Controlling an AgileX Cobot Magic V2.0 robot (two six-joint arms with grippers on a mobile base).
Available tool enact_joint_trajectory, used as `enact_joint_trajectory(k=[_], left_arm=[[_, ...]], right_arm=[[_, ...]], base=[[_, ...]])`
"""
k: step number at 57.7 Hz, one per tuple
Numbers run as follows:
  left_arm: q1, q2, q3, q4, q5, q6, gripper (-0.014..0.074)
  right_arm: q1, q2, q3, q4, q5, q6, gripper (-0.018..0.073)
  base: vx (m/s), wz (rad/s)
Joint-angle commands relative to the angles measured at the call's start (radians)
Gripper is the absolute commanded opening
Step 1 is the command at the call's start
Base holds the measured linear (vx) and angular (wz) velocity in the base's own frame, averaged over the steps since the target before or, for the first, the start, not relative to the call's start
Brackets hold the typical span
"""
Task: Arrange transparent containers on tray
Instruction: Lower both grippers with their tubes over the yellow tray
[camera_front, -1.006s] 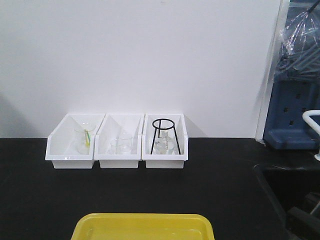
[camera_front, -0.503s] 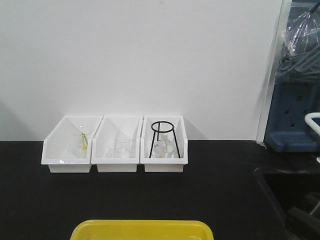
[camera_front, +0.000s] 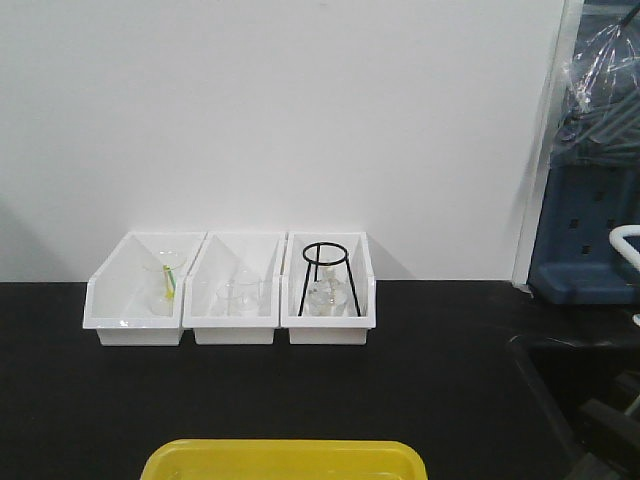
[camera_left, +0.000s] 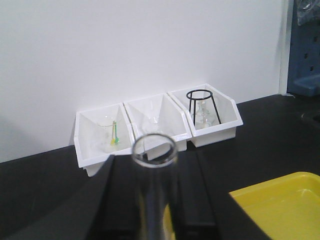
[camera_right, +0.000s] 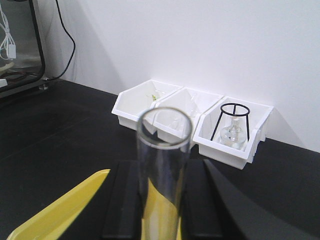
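Observation:
In the left wrist view a clear test tube (camera_left: 154, 190) stands upright between my left gripper's (camera_left: 156, 175) black fingers (camera_left: 120, 200), its open rim toward the camera; the gripper is shut on it. The yellow tray (camera_left: 280, 200) lies to its lower right. In the right wrist view my right gripper (camera_right: 164, 172) is shut on a second clear test tube (camera_right: 162, 170), which rises above the yellow tray (camera_right: 60, 212). The front view shows only the tray's far rim (camera_front: 283, 455) at the bottom edge; part of my right gripper shows at the lower right edge, and the left is out of that frame.
Three white bins (camera_front: 230, 287) stand in a row against the white wall. The left one holds a glass with a green-yellow stick (camera_front: 169, 278), the middle one a beaker (camera_front: 240, 293), the right one a black wire tripod (camera_front: 326, 275) over a flask. Blue equipment (camera_front: 590, 230) stands right.
The front view shifted between one second ago and half a second ago: the bins moved left and down in frame and less of the tray shows. Since then it is still.

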Motion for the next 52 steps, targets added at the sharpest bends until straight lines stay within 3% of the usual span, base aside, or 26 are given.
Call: enact_joint_trajectory(k=[1,11,20,34,44,52], left_arm=[[-0.006,0.006,-0.027,0.003,-0.067,-0.005,0.0075],[-0.006,0.020,-0.027,-0.028,-0.051,-0.010,0.0076],[-0.007,0.125,-0.028,-0.136,-0.071,0.020,0.0078],[-0.008,0.435,-0.103,-0.470,-0.106,0.222,0.0082],[-0.008,0.676,-0.186,-0.708,-0.103,0.356,0.0083],[-0.009,0.854,-0.228,-0.826,-0.106,0.465,0.0083]], right_arm=[[-0.005,0.002,-0.032,0.004,-0.081,-0.008,0.0064],[-0.005,0.013,-0.032,0.007,-0.071,0.011,0.0064],[-0.005,0.107,-0.034,0.007,-0.072,0.121,0.0064],[-0.005,0.373,-0.125,0.026,-0.026,0.249,0.0064],[-0.005,0.558,-0.204,0.028,-0.033,0.254,0.0064],[-0.005,0.695,-0.257,0.055,-0.030,0.254,0.0064]], base=[[0.00,0.00],[0.00,0.00],[0.00,0.00],[0.00,0.00],[0.00,0.00],[0.00,0.00]])
